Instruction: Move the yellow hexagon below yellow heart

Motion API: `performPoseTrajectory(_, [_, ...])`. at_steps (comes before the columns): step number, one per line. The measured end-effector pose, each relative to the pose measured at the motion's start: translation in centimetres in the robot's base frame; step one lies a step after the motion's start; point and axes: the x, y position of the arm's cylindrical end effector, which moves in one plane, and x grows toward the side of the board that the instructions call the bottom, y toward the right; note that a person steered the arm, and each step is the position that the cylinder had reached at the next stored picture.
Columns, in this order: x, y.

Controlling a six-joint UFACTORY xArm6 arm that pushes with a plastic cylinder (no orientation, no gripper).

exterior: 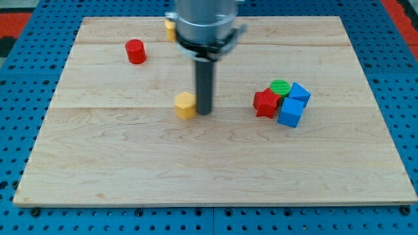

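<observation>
Camera view has my tip (pixel 204 113) planted on the wooden board (pixel 130 170), and there's no claw on this rig to speak of, just a straight dark rod, so nothing is spread or pinching anything. Right at the tip's left side sits the yellow hexagon (pixel 185 104), just beside the rod, touching or as good as touching, hard to call from here. Up at the view's top, half hidden behind the arm's grey body, a yellow block (pixel 170 28) peeks out, and that looks like the yellow heart, though its shape can't be made out. So the hexagon already lies lower on the board than the heart and only a little to its right; I'd judge the job far from finished, with a long push toward the back of the board, and a bit left, still to go. Further out: a red cylinder (pixel 136 51) at upper left, and off to the right a tight cluster, a red block (pixel 265 104), a green cylinder (pixel 279 86), a blue cube and a blue triangle (pixel 290 112).
</observation>
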Motion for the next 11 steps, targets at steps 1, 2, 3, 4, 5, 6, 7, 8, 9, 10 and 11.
performPoseTrajectory(1, [-2.0,-6.8])
performPoseTrajectory(2, [2.7,-5.8])
performPoseTrajectory(3, [1.6,-10.2])
performPoseTrajectory(4, [-2.4,-9.6])
performPoseTrajectory(5, [-7.1,-5.4])
performPoseTrajectory(6, [-1.6,-2.6])
performPoseTrajectory(7, [-3.0,-9.5])
performPoseTrajectory(8, [-7.6,-10.7])
performPoseTrajectory(9, [-12.6,-11.3])
performPoseTrajectory(10, [-12.8,-9.8])
performPoseTrajectory(11, [-10.9,-10.2])
